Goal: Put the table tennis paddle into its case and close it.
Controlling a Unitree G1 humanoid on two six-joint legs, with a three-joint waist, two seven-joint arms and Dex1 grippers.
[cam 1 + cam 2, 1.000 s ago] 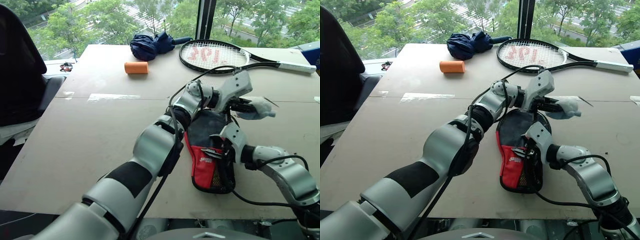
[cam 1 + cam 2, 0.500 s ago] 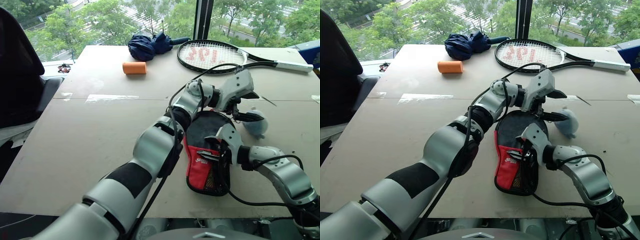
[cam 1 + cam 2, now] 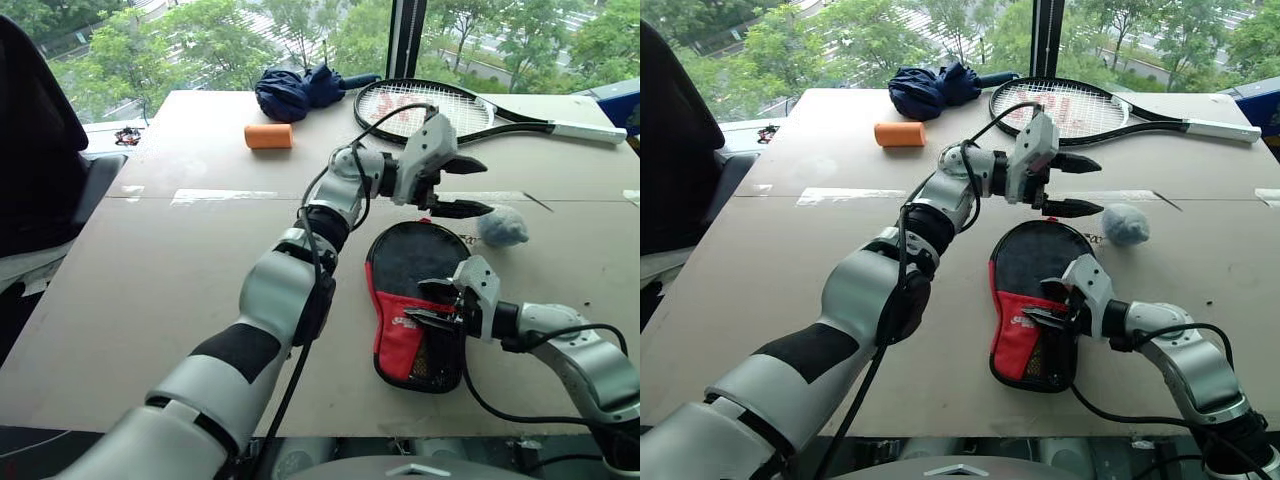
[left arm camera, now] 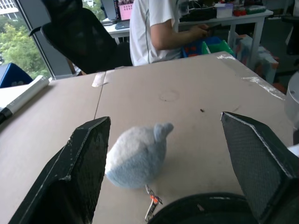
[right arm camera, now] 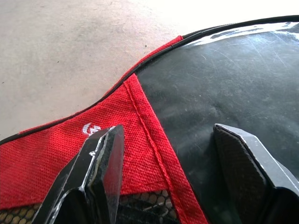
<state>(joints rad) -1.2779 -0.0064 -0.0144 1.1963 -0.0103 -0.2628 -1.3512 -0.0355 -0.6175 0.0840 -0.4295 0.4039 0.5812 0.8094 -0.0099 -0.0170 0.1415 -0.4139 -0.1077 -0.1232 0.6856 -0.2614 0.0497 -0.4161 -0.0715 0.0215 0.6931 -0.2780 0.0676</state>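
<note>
Jaws wide apart on the left gripper (image 3: pixel 468 186), hanging empty above the worktop (image 3: pixel 190 270), just short of the plush fish charm (image 3: pixel 502 226). Jaws parted on the right gripper (image 3: pixel 432 304) too, clamped on nothing, poised low over the red panel (image 5: pixel 70 154) of the case (image 3: pixel 415 305). One case, lying flat near the front edge of the worktop, black round end toward the window, mesh pocket toward the robot. One charm, resting on the worktop beside the round end. Cannot tell where the table tennis paddle sits. Further back: one tennis racket (image 3: pixel 440 108), one orange cylinder (image 3: pixel 270 136), one folded blue umbrella (image 3: pixel 300 88). Across the worktop in the left wrist view, one seated person in a white shirt (image 4: pixel 154 28).
</note>
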